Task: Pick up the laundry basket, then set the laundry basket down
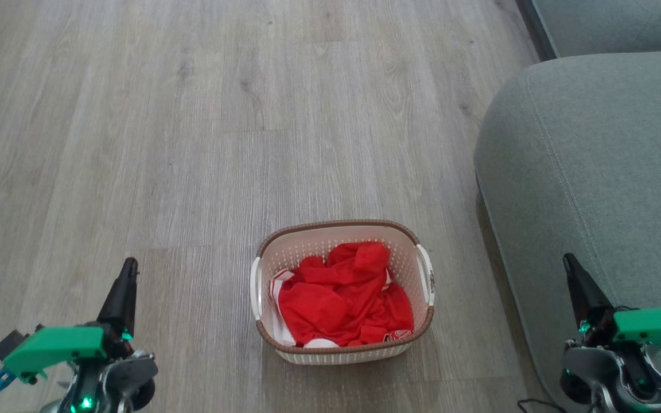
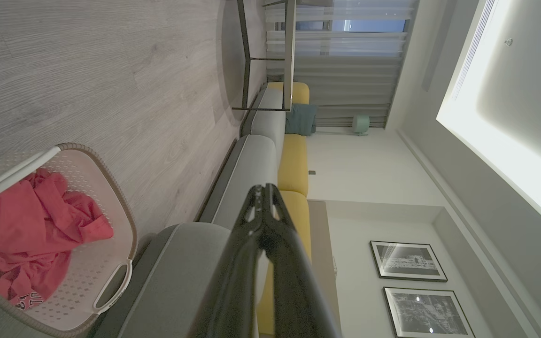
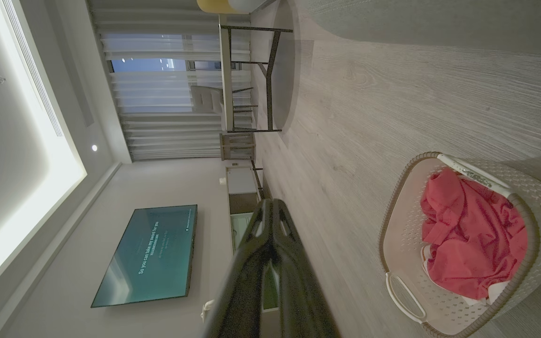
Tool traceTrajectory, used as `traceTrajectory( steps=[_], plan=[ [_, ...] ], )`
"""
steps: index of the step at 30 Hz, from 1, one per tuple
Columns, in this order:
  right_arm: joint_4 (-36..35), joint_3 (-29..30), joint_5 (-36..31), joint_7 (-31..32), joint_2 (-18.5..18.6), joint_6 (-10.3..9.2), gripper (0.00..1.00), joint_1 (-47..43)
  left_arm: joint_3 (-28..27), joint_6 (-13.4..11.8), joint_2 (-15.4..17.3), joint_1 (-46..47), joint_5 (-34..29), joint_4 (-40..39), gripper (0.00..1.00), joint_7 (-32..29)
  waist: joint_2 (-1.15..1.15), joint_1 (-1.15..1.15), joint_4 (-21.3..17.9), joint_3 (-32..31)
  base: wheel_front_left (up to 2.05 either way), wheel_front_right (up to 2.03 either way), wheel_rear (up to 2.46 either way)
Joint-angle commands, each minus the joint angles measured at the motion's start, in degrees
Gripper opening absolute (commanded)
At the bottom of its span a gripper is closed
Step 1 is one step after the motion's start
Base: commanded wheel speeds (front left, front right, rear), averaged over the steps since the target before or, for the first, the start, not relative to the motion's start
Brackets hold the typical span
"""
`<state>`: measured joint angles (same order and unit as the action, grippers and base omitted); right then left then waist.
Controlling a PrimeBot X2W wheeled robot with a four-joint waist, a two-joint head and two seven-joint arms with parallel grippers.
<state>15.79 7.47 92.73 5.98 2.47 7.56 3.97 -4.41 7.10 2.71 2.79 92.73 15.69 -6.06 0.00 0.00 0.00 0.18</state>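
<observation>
So, nothing's lifted yet. The laundry basket (image 1: 342, 357) sits flat on the wood floor (image 1: 193, 143), pretty much centred in front of me between my 2 arms. There's a red garment (image 1: 345, 298) bunched up inside it, and the grey sofa (image 1: 588, 172) is near it on my right.

My left gripper (image 1: 129, 266) hangs low on my left, well apart from the basket, fingers pressed together to a point and holding nothing. My right gripper (image 1: 568, 261) is the same story on the other side, showing against the sofa's edge, pinched closed and empty.

I'd call this the very start of step 1, the approach before the pickup. The next move, as I see it, is to spread both sets of fingers, bend down and bring each gripper in to the white handle on its own side, left handle (image 1: 255, 287) and right handle (image 1: 426, 274). Then I close on both together. Those handles look thin and sit close to the rim. My guess is both grips need to land evenly, or the basket tips on the way up.
</observation>
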Motion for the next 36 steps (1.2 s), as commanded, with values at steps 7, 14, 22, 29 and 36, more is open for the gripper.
traceTrajectory(
  steps=[7,14,22,29,36],
  plan=[
    [-1.77,-0.94,-0.57,0.51,0.45,-0.08,0.00,2.21,-2.09,0.39,0.23,3.39,-0.56,-1.66,0.00,-0.41,0.00,0.00,0.00,0.00,0.00,0.00,0.00],
    [0.36,-0.13,-0.25,-0.48,-0.05,0.00,1.00,0.28,0.09,-0.05,0.01,0.24,-0.23,0.30,1.00,0.31,0.00,0.00,-0.01,0.01,0.00,0.00,0.00],
    [0.32,-0.49,-0.87,-1.59,0.07,-0.01,1.00,0.94,0.24,-0.02,0.09,0.97,-0.84,-0.06,1.00,1.01,0.00,0.00,-0.05,0.00,0.00,0.00,0.00],
    [0.40,-0.96,-1.35,-2.40,0.29,-0.01,1.00,1.48,0.38,0.00,0.16,1.51,-1.32,-0.29,1.00,1.67,0.00,0.00,-0.10,-0.02,0.00,0.00,0.00],
    [0.47,-2.24,-3.23,-3.68,1.14,-0.02,1.00,2.29,1.09,0.03,0.78,2.40,-3.42,-0.67,1.00,3.23,0.00,0.00,-0.17,-0.04,0.00,0.00,0.00]
  ],
)
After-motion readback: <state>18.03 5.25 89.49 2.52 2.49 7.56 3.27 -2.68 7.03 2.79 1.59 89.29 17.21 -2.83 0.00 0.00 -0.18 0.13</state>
